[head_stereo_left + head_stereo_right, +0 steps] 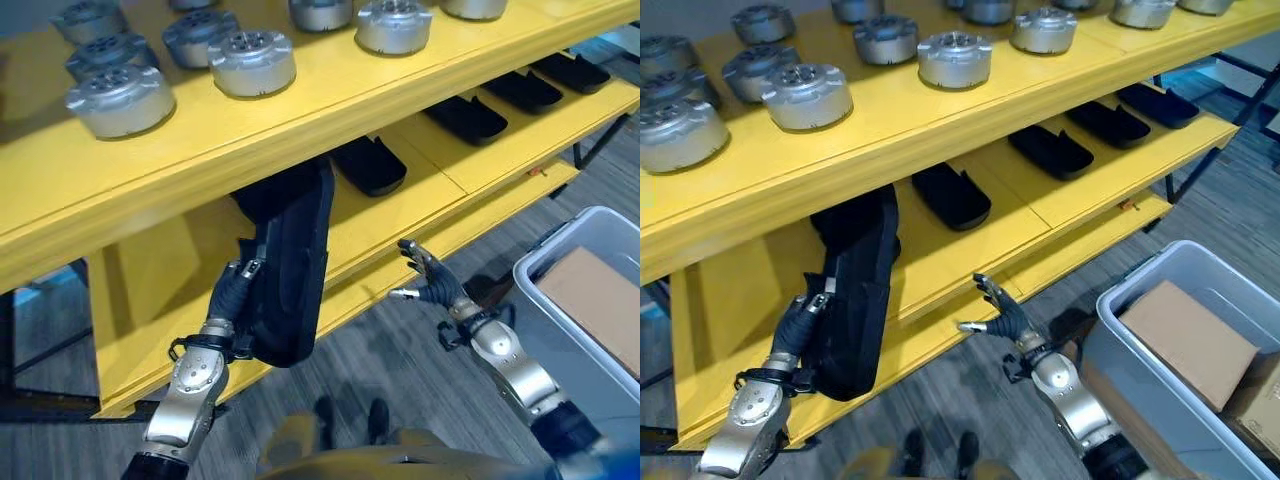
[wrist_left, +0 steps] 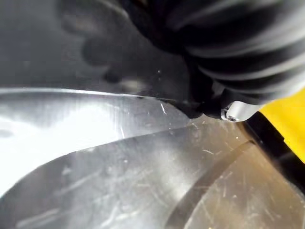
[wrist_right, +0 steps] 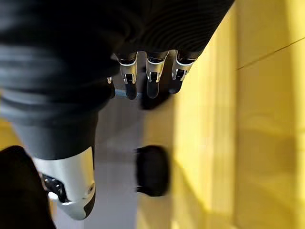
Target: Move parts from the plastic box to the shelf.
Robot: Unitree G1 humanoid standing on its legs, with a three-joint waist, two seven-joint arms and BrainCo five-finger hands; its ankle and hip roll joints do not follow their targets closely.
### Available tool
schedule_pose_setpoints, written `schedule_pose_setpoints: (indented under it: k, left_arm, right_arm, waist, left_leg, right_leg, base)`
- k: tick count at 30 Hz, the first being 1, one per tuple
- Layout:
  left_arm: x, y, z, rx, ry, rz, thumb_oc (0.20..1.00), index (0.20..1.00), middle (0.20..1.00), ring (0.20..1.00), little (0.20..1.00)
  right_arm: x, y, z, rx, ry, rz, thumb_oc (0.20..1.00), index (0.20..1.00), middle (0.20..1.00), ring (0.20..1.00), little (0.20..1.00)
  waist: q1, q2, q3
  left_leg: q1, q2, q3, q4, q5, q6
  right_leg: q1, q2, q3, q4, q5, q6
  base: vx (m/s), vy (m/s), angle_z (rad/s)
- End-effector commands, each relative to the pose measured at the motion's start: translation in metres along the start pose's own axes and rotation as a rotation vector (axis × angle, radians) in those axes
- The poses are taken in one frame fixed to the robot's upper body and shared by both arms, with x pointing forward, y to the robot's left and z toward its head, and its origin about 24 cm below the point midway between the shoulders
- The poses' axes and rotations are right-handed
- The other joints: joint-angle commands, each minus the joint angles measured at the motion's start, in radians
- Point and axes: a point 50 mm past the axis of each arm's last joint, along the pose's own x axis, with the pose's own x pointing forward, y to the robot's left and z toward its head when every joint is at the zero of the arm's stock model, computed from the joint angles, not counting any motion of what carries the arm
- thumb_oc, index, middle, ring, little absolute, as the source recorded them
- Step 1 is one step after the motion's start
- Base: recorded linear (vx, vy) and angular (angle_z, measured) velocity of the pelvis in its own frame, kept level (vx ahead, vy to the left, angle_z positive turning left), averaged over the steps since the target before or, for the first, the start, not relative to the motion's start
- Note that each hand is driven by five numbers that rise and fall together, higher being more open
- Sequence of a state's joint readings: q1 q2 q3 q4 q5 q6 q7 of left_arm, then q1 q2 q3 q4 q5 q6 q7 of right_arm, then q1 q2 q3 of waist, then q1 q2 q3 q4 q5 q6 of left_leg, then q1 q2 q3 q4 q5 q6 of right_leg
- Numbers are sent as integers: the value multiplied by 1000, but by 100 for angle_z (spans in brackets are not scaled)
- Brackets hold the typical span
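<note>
Nearest the camera, the left hand [image 1: 236, 290] comes up from the lower left with its fingers wrapped round a long black part [image 1: 292, 270], gripping it at its left edge; the part stands almost on end, its lower tip at the front edge of the yellow shelf [image 1: 420, 170] and its upper end reaching in under the top board. To the right of it, the right hand [image 1: 428, 278] hangs free in front of the shelf edge with its fingers spread loose and nothing in them; its wrist view shows the fingers [image 3: 150, 78] straight beside the yellow board. At the lower right stands the grey plastic box [image 1: 1140, 300], with a brown cardboard box [image 1: 1185, 340] lying inside it. Further back, on the lower board, four more black parts [image 1: 952, 196] lie flat in a row running off to the right, well apart from one another. Furthest away, on the top board, round silver metal parts [image 1: 955, 58] stand in rows
</note>
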State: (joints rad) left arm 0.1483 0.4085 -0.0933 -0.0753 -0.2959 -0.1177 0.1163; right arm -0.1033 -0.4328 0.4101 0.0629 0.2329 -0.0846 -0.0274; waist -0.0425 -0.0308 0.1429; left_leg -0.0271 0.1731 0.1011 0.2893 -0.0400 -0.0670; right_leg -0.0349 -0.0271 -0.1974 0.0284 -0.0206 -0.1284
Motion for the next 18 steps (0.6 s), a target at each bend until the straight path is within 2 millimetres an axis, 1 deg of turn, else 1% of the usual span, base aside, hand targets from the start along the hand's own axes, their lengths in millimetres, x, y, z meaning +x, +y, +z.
schedule_pose_setpoints:
  k: [1, 3, 4, 5, 6, 7, 9, 12, 13, 14, 18]
  left_arm:
    - [10, 1, 25, -70, -144, 32, 200, 200, 200, 200, 200]
    - [13, -1, 26, -76, -148, 29, 200, 200, 200, 200, 200]
    - [14, -1, 27, -81, -154, 31, 200, 200, 200, 200, 200]
    - [14, -1, 27, -85, -153, 30, 200, 200, 200, 200, 200]
    - [14, -1, 28, -90, -159, 28, 200, 200, 200, 200, 200]
    - [13, -1, 28, -90, -158, 28, 200, 200, 200, 200, 200]
    - [13, -1, 28, -88, -156, 26, 200, 200, 200, 200, 200]
    - [13, -1, 29, -77, -160, 20, 200, 200, 200, 200, 200]
    - [13, -1, 29, -77, -159, 20, 200, 200, 200, 200, 200]
    - [14, -1, 29, -68, -162, 23, 200, 200, 200, 200, 200]
    - [20, -1, 27, -50, -153, 38, 200, 200, 200, 200, 200]
  right_arm:
    - [-2, -1, 6, 33, -57, -47, 1000, 1000, 1000, 1000, 1000]
    - [-4, -4, 2, 30, -41, -66, 1000, 1000, 1000, 1000, 1000]
    - [-5, -6, 1, 27, -38, -80, 1000, 1000, 1000, 1000, 1000]
    - [-5, -7, 1, 28, -34, -87, 1000, 1000, 1000, 1000, 1000]
    - [-7, -8, -2, 32, -25, -96, 1000, 1000, 1000, 1000, 1000]
    - [-7, -8, -2, 32, -24, -96, 1000, 1000, 1000, 1000, 1000]
    - [-9, -7, -5, 40, -16, -100, 1000, 1000, 1000, 1000, 1000]
    - [-13, -2, -12, 60, 14, -88, 1000, 1000, 1000, 1000, 1000]
    - [-13, -2, -12, 60, 14, -88, 1000, 1000, 1000, 1000, 1000]
    - [-14, 2, -14, 63, 25, -73, 1000, 1000, 1000, 1000, 1000]
    - [-15, 6, -18, 68, 46, -53, 1000, 1000, 1000, 1000, 1000]
  waist:
    - [-32, 4, -46]
    - [-35, 22, -50]
    - [-33, 32, -49]
    - [-33, 40, -47]
    - [-32, 53, -54]
    - [-32, 54, -53]
    - [-27, 60, -56]
    - [-15, 57, -62]
    - [-16, 57, -61]
    - [-8, 51, -65]
    - [-4, 39, -67]
  left_leg:
    - [35, 44, 23, -165, 105, 9]
    - [35, 57, -5, -217, 146, -14]
    - [38, 57, -23, -227, 146, -22]
    - [49, 53, -33, -237, 133, -24]
    - [65, 37, -35, -255, 102, -27]
    - [67, 37, -35, -255, 102, -26]
    - [74, 20, -26, -265, 82, -26]
    - [91, -10, -30, -287, 60, -19]
    - [92, -11, -31, -288, 61, -18]
    - [94, -29, -35, -296, 50, -11]
    - [89, -54, -38, -300, 37, 3]
  right_leg:
    - [-14, -16, 27, 59, -59, 149]
    - [-10, -25, 7, 70, -65, 153]
    - [-8, -31, 5, 76, -66, 157]
    - [-2, -36, 3, 80, -67, 159]
    - [9, -45, 1, 77, -64, 162]
    - [12, -45, 1, 76, -64, 163]
    - [30, -57, -10, 71, -63, 167]
    - [58, -84, -34, 61, -54, 181]
    - [60, -85, -35, 59, -54, 182]
    - [65, -101, -47, 55, -46, 194]
    - [65, -122, -53, 53, -38, 211]
  base:
    - [44, 93, 66]
    - [60, 121, 83]
    - [57, 136, 77]
    - [68, 197, 44]
    - [56, 142, 9]
    - [48, 172, -7]
    - [46, 151, 4]
    - [60, 195, 23]
    - [75, 236, 26]
    - [50, 170, 23]
    - [49, 139, 17]
